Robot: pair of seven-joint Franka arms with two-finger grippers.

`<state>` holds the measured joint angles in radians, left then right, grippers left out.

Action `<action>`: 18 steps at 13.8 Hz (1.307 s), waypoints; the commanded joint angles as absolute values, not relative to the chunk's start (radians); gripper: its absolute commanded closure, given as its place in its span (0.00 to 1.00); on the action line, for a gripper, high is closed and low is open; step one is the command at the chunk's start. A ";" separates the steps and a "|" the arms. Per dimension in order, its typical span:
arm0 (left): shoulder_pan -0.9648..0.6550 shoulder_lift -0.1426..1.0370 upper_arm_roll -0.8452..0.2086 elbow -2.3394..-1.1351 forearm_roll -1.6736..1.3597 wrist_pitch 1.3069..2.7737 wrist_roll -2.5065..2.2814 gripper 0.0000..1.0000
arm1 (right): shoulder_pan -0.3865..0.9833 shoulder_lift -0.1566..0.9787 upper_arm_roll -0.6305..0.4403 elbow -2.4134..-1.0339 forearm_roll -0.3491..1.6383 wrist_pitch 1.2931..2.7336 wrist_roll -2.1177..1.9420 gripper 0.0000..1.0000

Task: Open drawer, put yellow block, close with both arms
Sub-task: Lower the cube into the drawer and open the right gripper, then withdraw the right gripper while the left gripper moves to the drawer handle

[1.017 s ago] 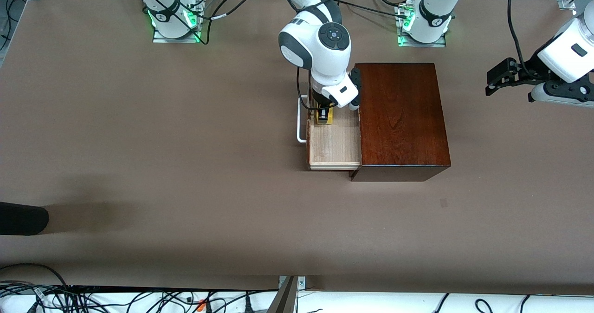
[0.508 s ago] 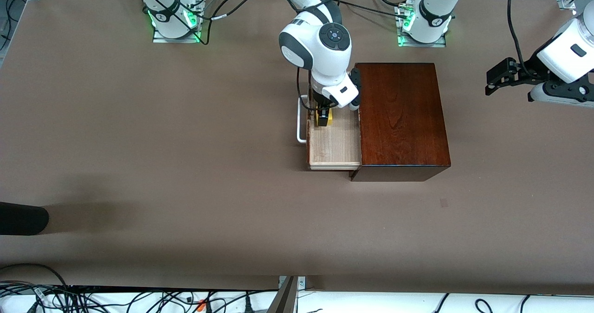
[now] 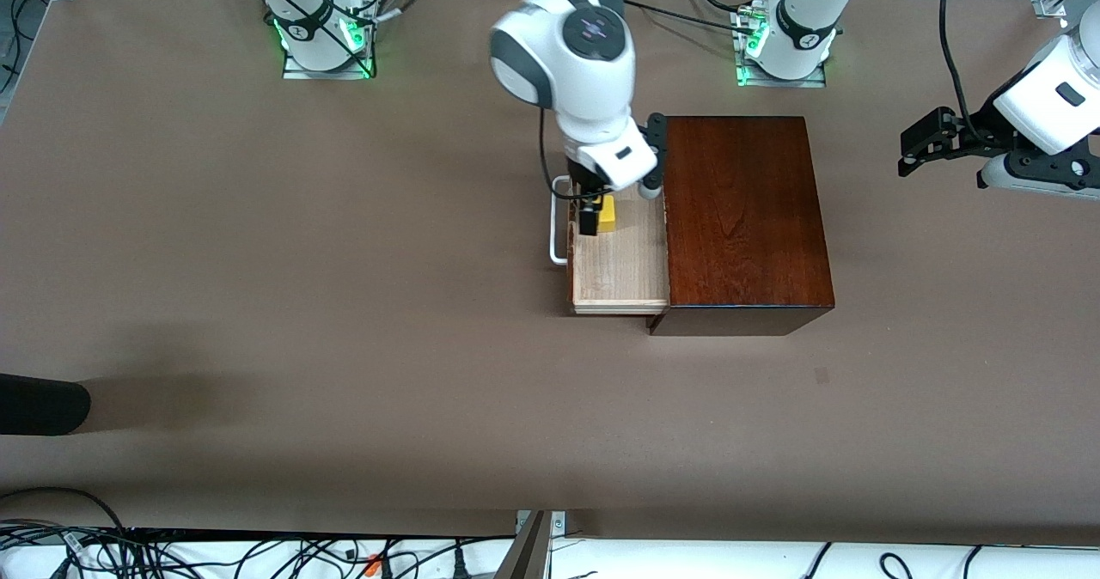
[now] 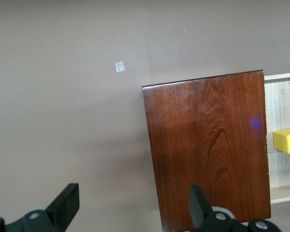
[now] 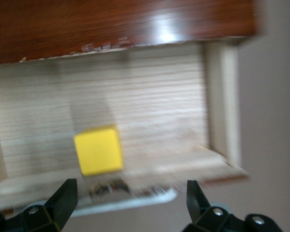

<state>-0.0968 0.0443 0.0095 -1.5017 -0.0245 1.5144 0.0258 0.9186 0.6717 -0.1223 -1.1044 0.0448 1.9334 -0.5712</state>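
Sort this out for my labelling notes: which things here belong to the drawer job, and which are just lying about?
Job:
- open pale wood drawer of the glossy mahogany box
- small yellow cube lying in it
- right gripper, open above the cube
- left gripper, open, waiting

Lying about:
- black object at the table edge

high front camera faces robots; both wrist cameras share the drawer (image 3: 620, 257).
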 commanded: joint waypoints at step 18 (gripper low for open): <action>-0.270 0.253 -0.456 -1.433 -0.012 1.710 0.048 0.00 | 0.536 0.155 -0.417 -1.322 0.184 1.453 -0.410 0.00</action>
<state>-0.2069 0.1782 -0.4358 -1.4813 -0.0248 1.6805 0.0276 0.5608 0.2429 -0.4308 -1.2175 0.1757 1.4547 -0.4684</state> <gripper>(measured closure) 0.000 0.000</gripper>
